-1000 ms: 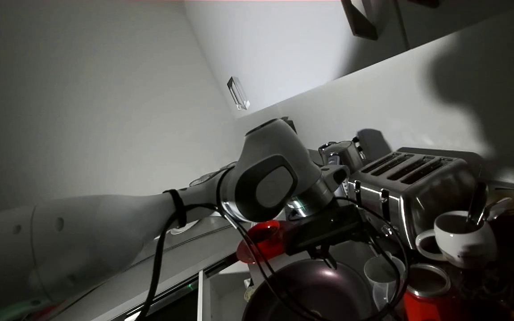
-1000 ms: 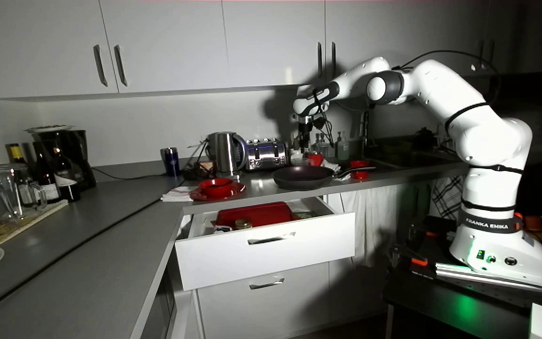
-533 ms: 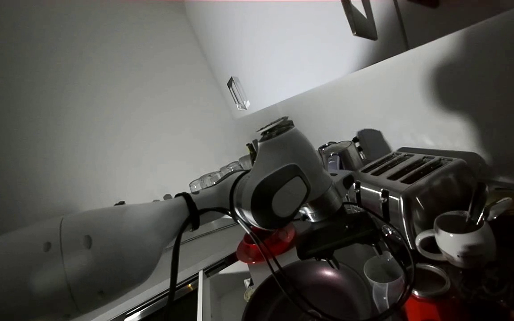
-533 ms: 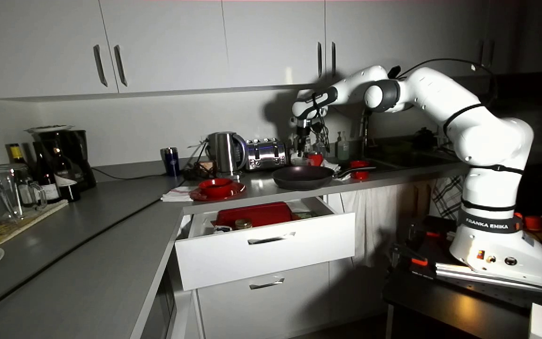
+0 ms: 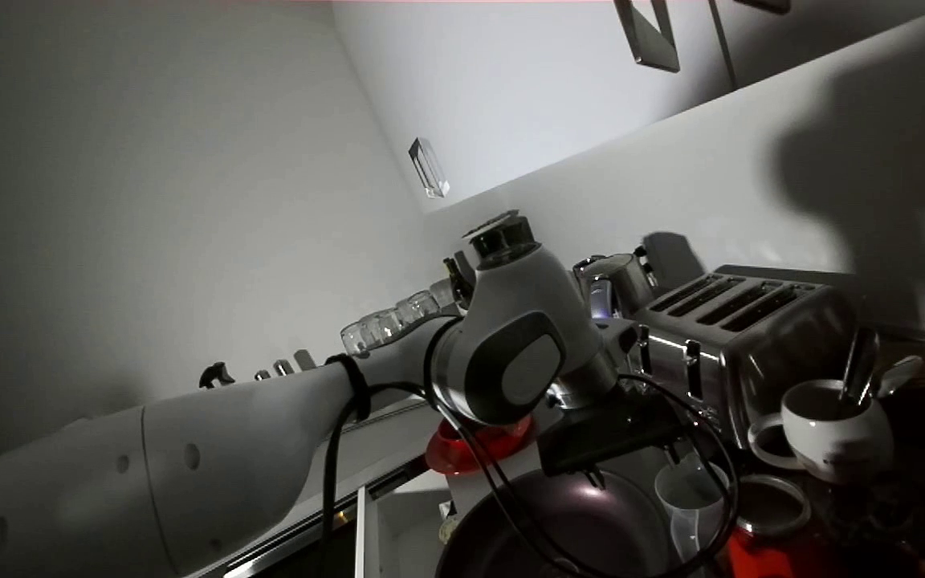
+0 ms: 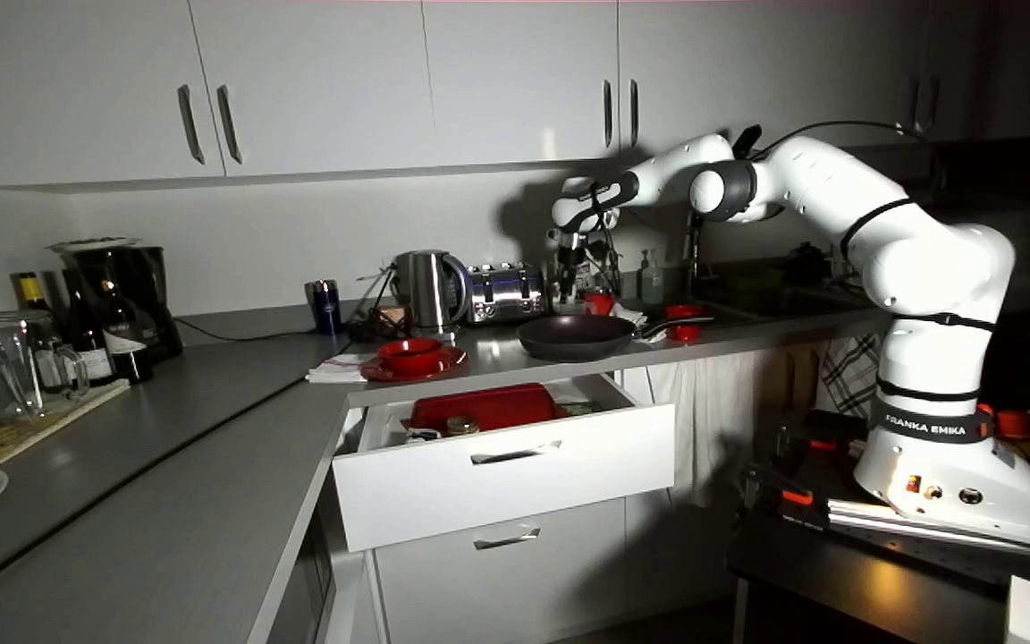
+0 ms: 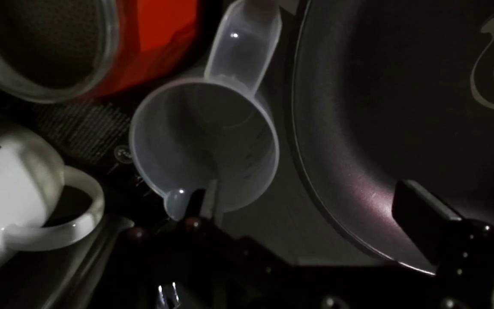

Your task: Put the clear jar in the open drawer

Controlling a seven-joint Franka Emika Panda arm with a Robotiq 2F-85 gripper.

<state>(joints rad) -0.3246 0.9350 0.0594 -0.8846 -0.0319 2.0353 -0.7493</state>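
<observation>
The clear jar (image 7: 204, 141) is a see-through cup with a pale round rim, a spout and a handle. It stands upright on the counter between the red cup and the pan; it also shows in both exterior views (image 5: 691, 490) (image 6: 574, 307). My gripper (image 7: 309, 195) is open and empty, pointing down above the counter. In the wrist view its left finger overlaps the jar's rim near the spout, and its right finger is over the pan; the height gap cannot be told. It also shows in both exterior views (image 5: 635, 470) (image 6: 566, 293). The open drawer (image 6: 426, 501) (image 5: 408, 526) is below the counter.
A dark frying pan (image 7: 324, 128) sits right beside the jar. A red cup (image 7: 157, 25) and a white mug (image 7: 11, 184) stand close on the other side. A toaster (image 6: 506, 293) is behind. The drawer holds a red box (image 6: 484, 407) and a small lidded jar (image 6: 461, 425).
My gripper has come down toward the counter and moved slightly toward the toaster side, closer to the jar. The jar and drawer have not moved.
</observation>
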